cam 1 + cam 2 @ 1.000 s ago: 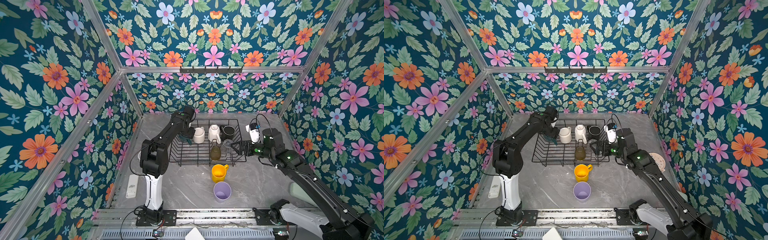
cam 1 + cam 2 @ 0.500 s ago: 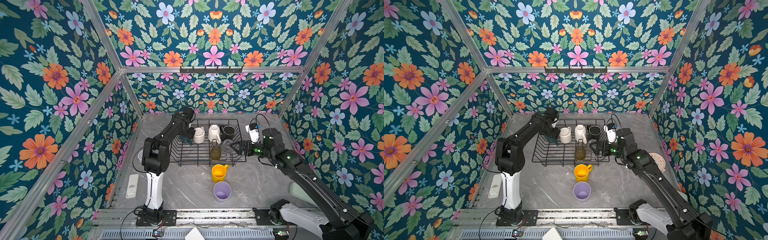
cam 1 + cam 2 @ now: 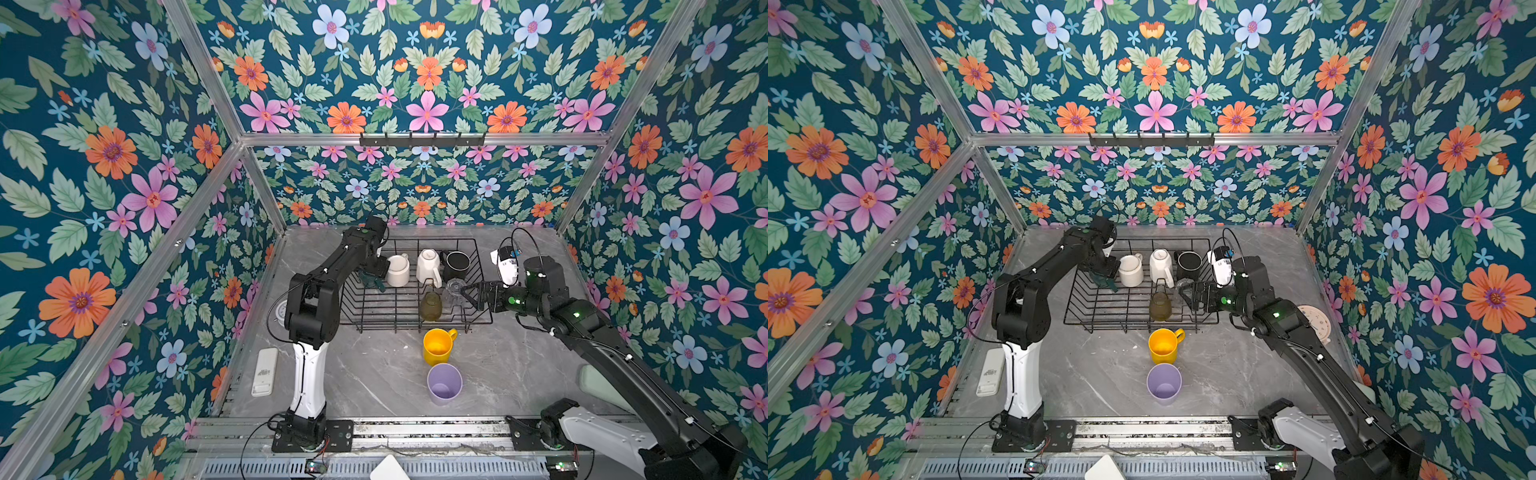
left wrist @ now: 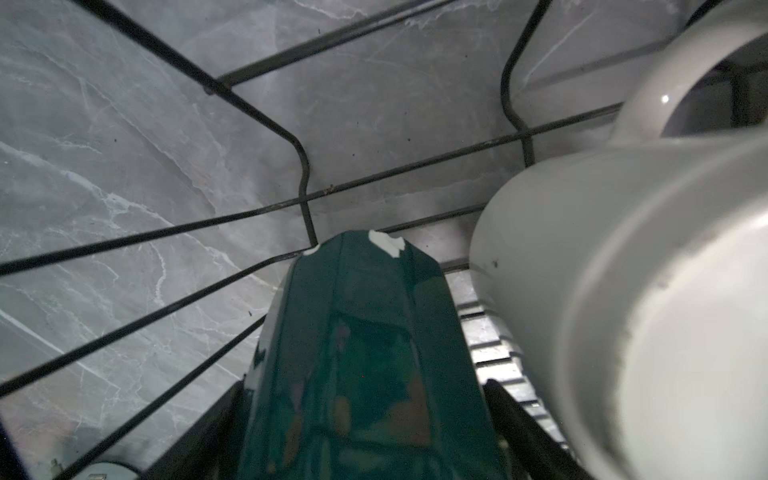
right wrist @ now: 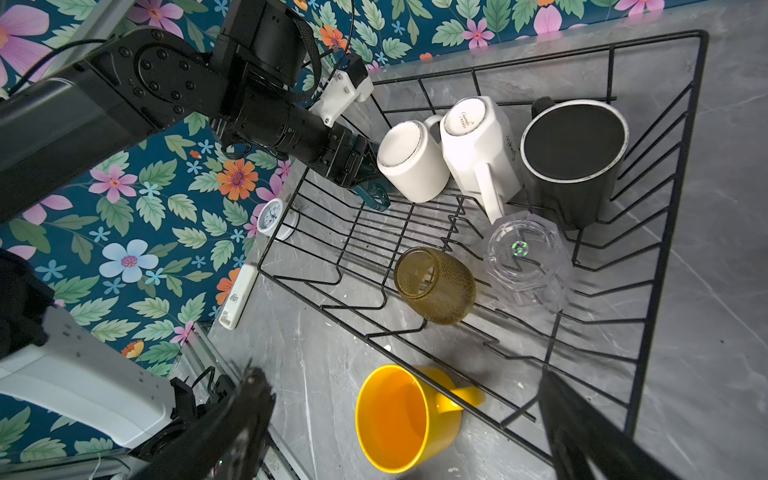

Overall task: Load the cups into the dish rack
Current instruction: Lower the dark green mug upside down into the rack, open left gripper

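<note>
The black wire dish rack (image 3: 370, 307) holds two upturned white mugs (image 3: 398, 270), a black mug (image 3: 457, 264), an olive-amber glass (image 3: 431, 306) and a clear glass (image 3: 455, 293). My left gripper (image 3: 370, 274) reaches down into the rack's far left corner, shut on a teal mug (image 4: 374, 353) beside the nearer white mug (image 4: 623, 291). My right gripper (image 3: 467, 293) hovers open and empty just right of the clear glass (image 5: 523, 262). On the table in front of the rack stand a yellow mug (image 3: 436, 345) and a lilac tumbler (image 3: 444, 384), both upright.
A white remote (image 3: 264, 371) and a round clock (image 3: 282, 309) lie left of the rack, near the left arm's base. Another round clock (image 3: 1314, 322) lies at the right wall. A black hook rail (image 3: 422, 139) hangs on the back wall.
The left arm's elbow has shifted slightly while its gripper stays low in the rack with the teal mug. The right arm has not moved.
</note>
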Motion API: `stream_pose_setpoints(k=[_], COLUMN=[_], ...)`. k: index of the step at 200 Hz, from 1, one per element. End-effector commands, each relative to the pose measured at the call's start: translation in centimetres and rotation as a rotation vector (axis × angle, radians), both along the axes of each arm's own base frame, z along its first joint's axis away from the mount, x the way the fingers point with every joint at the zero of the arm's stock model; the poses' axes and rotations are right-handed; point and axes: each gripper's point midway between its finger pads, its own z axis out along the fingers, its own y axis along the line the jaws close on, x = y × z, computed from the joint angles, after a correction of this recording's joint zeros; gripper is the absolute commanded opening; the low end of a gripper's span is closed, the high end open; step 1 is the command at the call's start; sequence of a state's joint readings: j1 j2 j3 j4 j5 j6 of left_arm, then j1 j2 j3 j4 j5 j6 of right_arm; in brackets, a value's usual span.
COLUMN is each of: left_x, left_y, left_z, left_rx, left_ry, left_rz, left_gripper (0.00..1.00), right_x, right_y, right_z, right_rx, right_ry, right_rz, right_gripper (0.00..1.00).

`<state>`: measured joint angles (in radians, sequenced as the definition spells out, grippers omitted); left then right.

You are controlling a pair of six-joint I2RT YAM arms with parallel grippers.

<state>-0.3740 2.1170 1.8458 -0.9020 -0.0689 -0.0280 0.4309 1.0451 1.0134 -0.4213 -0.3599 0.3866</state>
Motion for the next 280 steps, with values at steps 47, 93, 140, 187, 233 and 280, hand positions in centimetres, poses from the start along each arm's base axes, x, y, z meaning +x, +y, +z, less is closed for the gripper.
stream_pose_setpoints(k=[47,93,140,187,233,280], left_x=[0.1,0.0,-0.1,-0.2,-0.6,-1.2], left_y=[-0.1,-0.2,-0.2,-0.4,-0.9,-1.0], left_z=[0.2,0.3,0.6,1.7,4.2,8.0], left_rx=[-0.005,-0.014,-0.015,-0.037,-0.099,-0.168], left_ry=[-0.006,-0.005,-0.008,-0.026,-0.087,-0.196], left_rz=[-0.002,-0.007,-0.007,-0.010,-0.015,0.000], left_gripper=[0.87,0.92,0.93,1.00,1.00,1.00], right_x=[0.2,0.2,0.1,0.1,0.4,0.1], right_y=[0.1,0.1,0.1,0.1,-0.6,-1.5], right_z=[0.4,0.3,0.3,0.4,-0.5,-2.5], right_rx=[0.011,0.011,0.013,0.012,-0.047,-0.139], right_ry=[-0.013,-0.012,-0.010,-0.008,0.028,0.117], right_rz=[0.000,0.002,0.002,0.003,-0.026,-0.043], right_gripper=[0.99,0.99,0.99,0.99,0.97,0.90])
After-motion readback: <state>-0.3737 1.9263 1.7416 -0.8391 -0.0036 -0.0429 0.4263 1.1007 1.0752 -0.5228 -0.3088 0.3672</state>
